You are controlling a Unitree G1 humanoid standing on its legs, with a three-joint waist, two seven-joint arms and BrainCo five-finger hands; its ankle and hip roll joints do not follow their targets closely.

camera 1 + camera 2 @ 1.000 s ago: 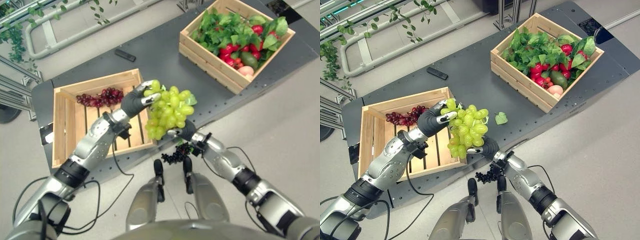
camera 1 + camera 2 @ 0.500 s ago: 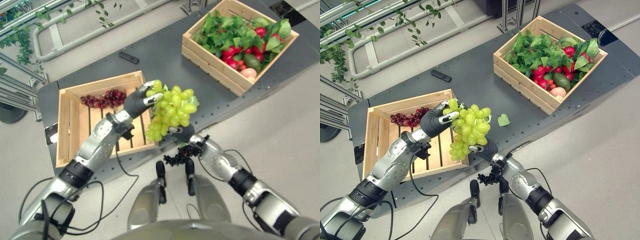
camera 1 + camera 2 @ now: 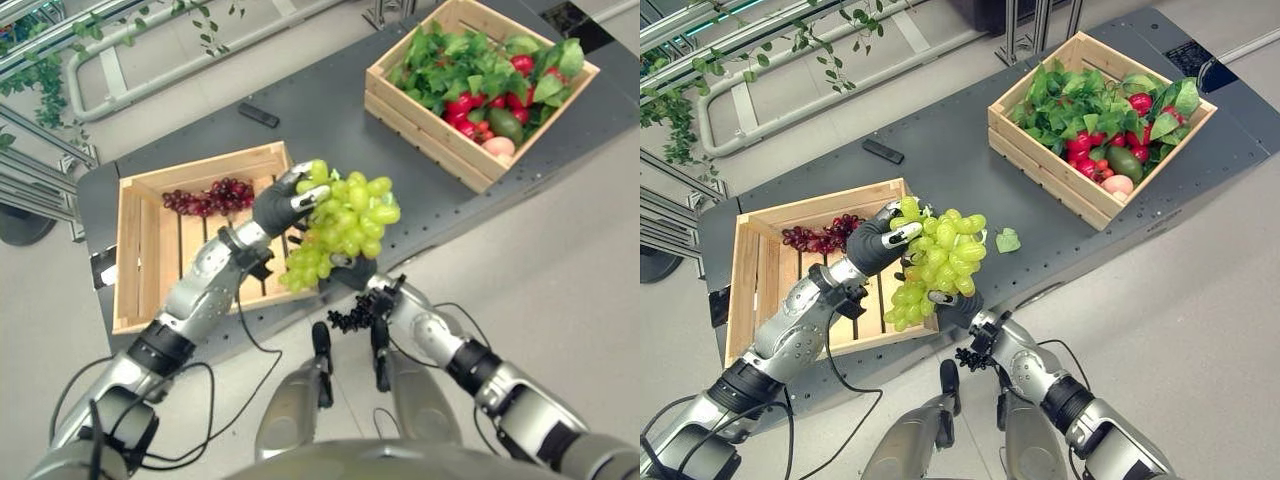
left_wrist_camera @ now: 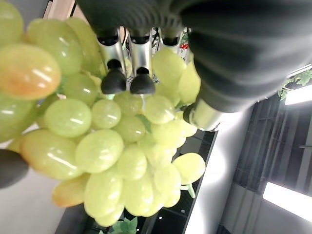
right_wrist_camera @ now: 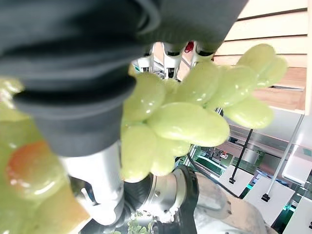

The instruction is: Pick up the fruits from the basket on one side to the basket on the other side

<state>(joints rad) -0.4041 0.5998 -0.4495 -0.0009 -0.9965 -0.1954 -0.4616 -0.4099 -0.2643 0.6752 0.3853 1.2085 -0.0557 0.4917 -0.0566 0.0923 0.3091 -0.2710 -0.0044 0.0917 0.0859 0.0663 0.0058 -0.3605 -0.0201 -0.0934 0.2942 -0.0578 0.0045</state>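
Note:
A big bunch of green grapes hangs in the air over the near right corner of the left wooden crate. My left hand grips the bunch's top, its fingers curled onto the grapes. From below, my right hand cups the lower part, fingers and thumb spread open at the grapes. A bunch of red grapes lies at the far end of the left crate. The right crate holds green leaves, red peppers, an avocado and a peach.
Both crates stand on a dark grey table. A black remote lies behind the left crate. A loose green leaf lies on the table beside the bunch. A dark grape-like cluster lies on the floor by my feet.
The bunch's lower end has swung left toward the left crate, and my right hand has followed beneath it. My left hand keeps its grip on top. The camera shifted slightly.

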